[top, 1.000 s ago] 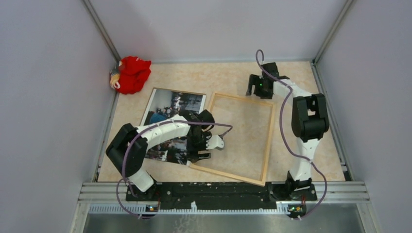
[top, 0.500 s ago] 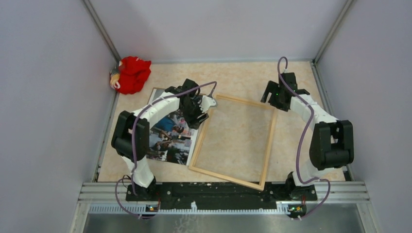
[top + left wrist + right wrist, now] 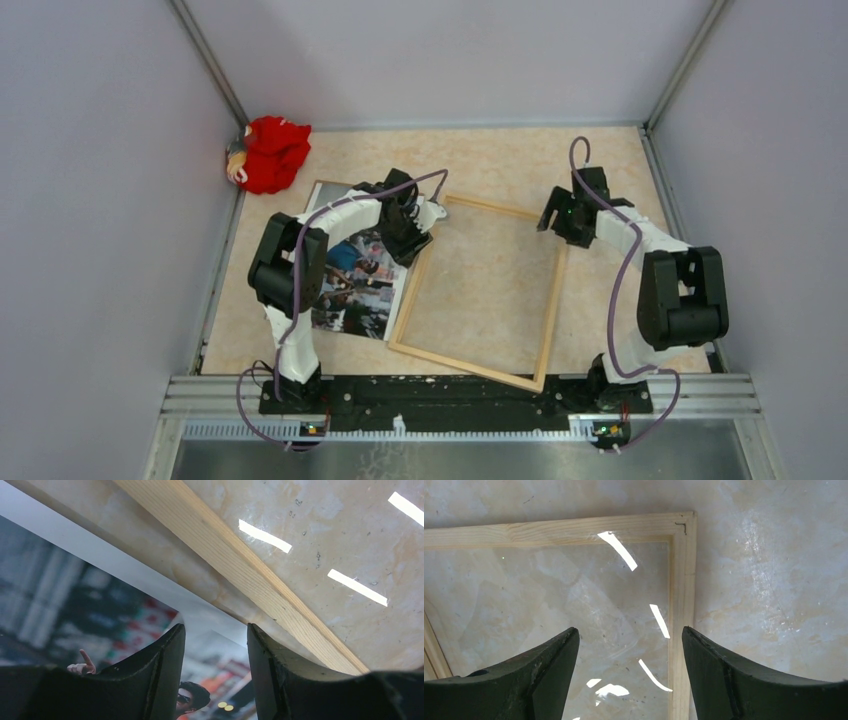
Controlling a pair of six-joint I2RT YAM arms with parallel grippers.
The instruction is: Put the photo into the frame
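Left gripper (image 3: 215, 632), jaws parted and empty, straddles the frame-side edge of the photo (image 3: 350, 290), which lies lengthwise just left of the frame (image 3: 553, 300); right gripper (image 3: 629, 632), jaws open, overhangs the frame's far corner.

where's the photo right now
In the top view the photo lies picture side up, left of centre, alongside the frame's left rail.

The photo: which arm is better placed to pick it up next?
Left. The left pincer hangs open over the edge of the photo, beside the frame. The right pincer is open over the frame's far right corner, away from the photo.
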